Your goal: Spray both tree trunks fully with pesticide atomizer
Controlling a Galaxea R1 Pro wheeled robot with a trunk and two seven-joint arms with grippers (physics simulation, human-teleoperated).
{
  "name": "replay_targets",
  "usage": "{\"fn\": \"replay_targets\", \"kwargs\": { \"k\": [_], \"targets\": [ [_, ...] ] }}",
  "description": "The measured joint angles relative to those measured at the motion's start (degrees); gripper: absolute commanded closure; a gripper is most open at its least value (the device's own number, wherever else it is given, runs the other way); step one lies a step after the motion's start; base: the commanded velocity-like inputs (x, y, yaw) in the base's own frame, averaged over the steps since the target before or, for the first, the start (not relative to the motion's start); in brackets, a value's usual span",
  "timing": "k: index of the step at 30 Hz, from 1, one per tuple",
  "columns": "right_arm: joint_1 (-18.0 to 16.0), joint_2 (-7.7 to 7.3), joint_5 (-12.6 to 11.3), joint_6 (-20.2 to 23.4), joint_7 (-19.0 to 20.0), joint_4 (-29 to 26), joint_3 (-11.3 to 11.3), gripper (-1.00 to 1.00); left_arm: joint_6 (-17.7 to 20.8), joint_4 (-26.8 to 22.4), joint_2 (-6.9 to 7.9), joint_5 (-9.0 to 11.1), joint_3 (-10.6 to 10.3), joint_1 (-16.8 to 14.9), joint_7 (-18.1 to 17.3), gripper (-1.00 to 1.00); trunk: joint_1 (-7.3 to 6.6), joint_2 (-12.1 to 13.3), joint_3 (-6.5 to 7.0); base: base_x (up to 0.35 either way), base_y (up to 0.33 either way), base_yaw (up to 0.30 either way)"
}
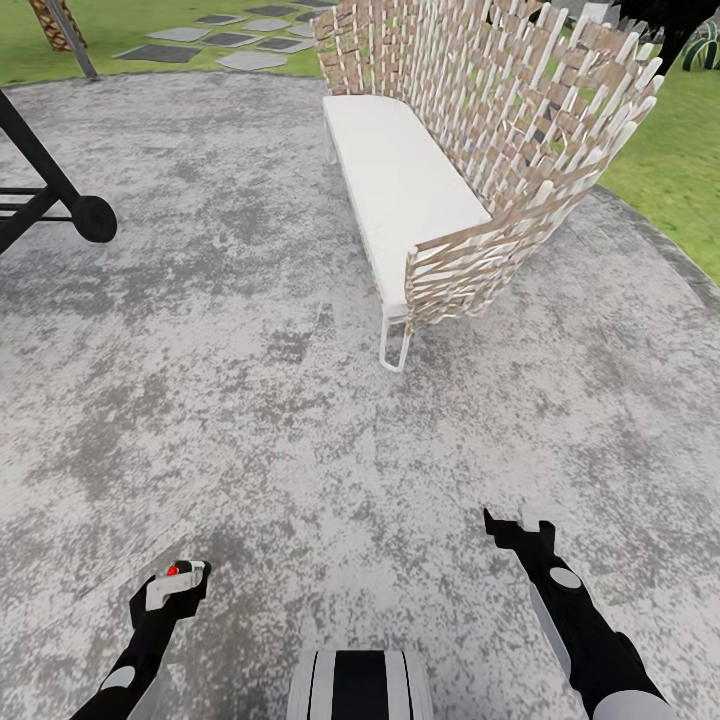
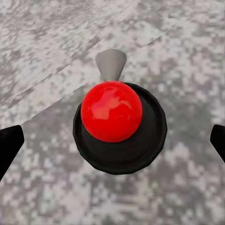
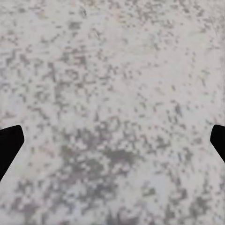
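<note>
The pesticide atomizer (image 2: 111, 110) stands on the mottled grey floor (image 1: 250, 420). From above it is a glossy red ball on a round black body with a grey nozzle. In the head view the atomizer (image 1: 172, 570) is a tiny red-topped speck at the lower left. My left gripper (image 1: 180, 580) hangs right over it. In the left wrist view the left gripper (image 2: 112, 143) is open, its black fingertips (image 2: 9, 145) well apart from the atomizer on both sides. My right gripper (image 1: 512, 527) is open and empty above bare paving at the lower right, as the right wrist view (image 3: 112, 143) confirms. A tree trunk shows at the top left edge of the head view.
A wicker bench (image 1: 500, 130) with a white seat stands ahead on the right. A black frame with a wheel (image 1: 90, 215) reaches in from the left edge. Lawn (image 1: 670, 170) borders the curved paving, and stepping stones (image 1: 200, 40) lie at the far back.
</note>
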Motion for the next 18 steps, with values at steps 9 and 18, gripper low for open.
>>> {"fn": "replay_targets", "kwargs": {
  "k": [9,18],
  "targets": [
    [0.0,0.0,0.0,0.0,0.0,0.0,0.0,-1.0,0.0,-0.1,-0.01,0.0,0.0,0.0,0.0,-1.0,0.0,0.0,0.1,0.0,0.0,0.0],
    [0.0,0.0,0.0,0.0,0.0,0.1,0.0,-1.0,0.0,0.0,-0.06,0.0,0.0,0.0,0.0,-1.0,0.0,0.0,0.3,0.0,0.0,0.0]
  ]
}}
